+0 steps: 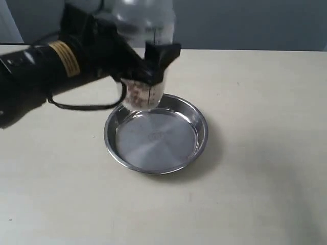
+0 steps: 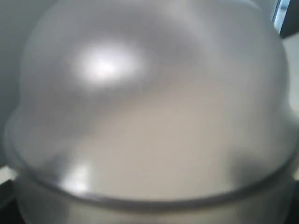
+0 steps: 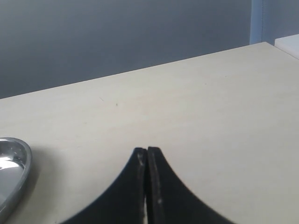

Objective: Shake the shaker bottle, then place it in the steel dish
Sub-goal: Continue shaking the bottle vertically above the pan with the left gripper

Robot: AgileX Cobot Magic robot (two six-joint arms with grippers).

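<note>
The shaker bottle (image 1: pixel 145 61) stands upright in the air above the far left rim of the steel dish (image 1: pixel 156 133), with brown bits showing at its clear base. My left gripper (image 1: pixel 148 66) holds the bottle's middle, black fingers on both sides. The bottle's frosted dome (image 2: pixel 154 102) fills the left wrist view and the black fingers show at the lower corners there. The dish holds nothing. In the right wrist view my right gripper (image 3: pixel 147 150) is shut and holds nothing, low over the table, with the dish rim (image 3: pixel 18 168) at the picture's edge.
A pale table (image 1: pixel 255 178) spreads around the dish. A grey wall (image 1: pixel 245 23) runs behind the far edge. The left arm (image 1: pixel 46 71) and its black cable (image 1: pixel 87 105) hang over the table left of the dish.
</note>
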